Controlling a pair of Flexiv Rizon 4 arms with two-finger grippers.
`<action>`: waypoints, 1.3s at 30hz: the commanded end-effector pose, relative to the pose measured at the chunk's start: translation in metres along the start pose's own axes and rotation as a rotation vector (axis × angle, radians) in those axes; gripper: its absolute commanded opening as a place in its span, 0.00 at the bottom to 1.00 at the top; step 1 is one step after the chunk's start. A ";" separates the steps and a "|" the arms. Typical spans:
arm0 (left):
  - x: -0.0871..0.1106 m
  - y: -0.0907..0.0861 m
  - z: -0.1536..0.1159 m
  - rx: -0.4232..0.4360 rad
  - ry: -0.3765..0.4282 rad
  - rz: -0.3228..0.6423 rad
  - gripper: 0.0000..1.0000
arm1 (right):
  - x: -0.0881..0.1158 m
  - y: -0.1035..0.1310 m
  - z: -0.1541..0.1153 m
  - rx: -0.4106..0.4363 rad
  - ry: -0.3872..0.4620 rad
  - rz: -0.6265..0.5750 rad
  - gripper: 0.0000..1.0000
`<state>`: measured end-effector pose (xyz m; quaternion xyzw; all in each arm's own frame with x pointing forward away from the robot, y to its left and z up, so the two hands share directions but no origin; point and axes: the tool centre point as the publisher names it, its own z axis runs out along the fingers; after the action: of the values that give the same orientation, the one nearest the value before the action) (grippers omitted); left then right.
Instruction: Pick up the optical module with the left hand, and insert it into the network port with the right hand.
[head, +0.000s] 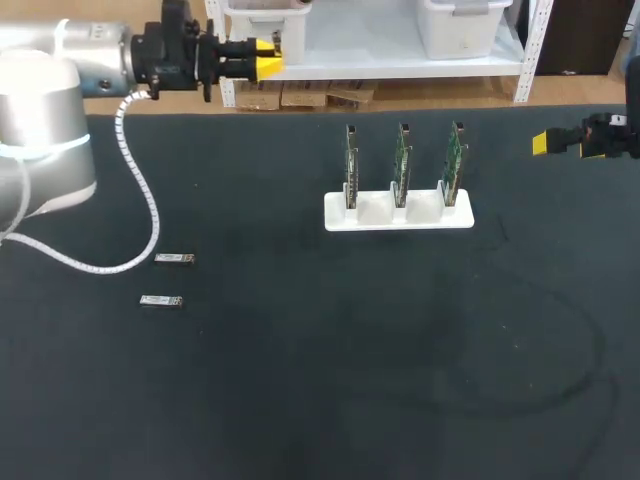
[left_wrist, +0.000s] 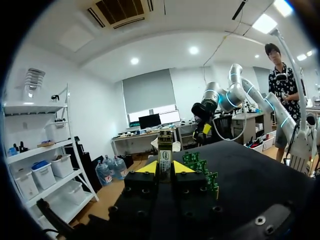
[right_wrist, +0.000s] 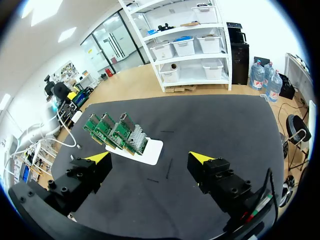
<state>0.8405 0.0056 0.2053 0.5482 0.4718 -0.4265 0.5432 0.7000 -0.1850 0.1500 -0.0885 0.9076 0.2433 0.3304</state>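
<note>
Upper left: my left jaws clamped on optical module (left_wrist: 165, 159). Right edge: my right jaws apart, over worktop (head: 300, 380).

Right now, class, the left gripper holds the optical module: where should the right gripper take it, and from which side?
Probably the free end of the optical module, which sticks out beyond the yellow tips of the left gripper. Approach from ahead, since the rest is clamped between them.
</note>
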 end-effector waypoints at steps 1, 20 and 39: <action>0.003 0.020 0.015 0.084 -0.016 -0.021 0.00 | 0.000 0.000 0.000 0.000 0.000 0.000 1.00; -0.006 -0.016 0.035 0.147 0.021 -0.110 0.00 | 0.000 0.000 0.000 0.000 0.000 0.000 1.00; -0.012 -0.004 0.010 0.047 0.144 -0.010 0.00 | 0.000 0.000 0.000 0.000 0.000 0.000 1.00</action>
<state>0.8422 -0.0052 0.2149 0.5969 0.4923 -0.4119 0.4814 0.7000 -0.1851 0.1500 -0.0884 0.9076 0.2433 0.3304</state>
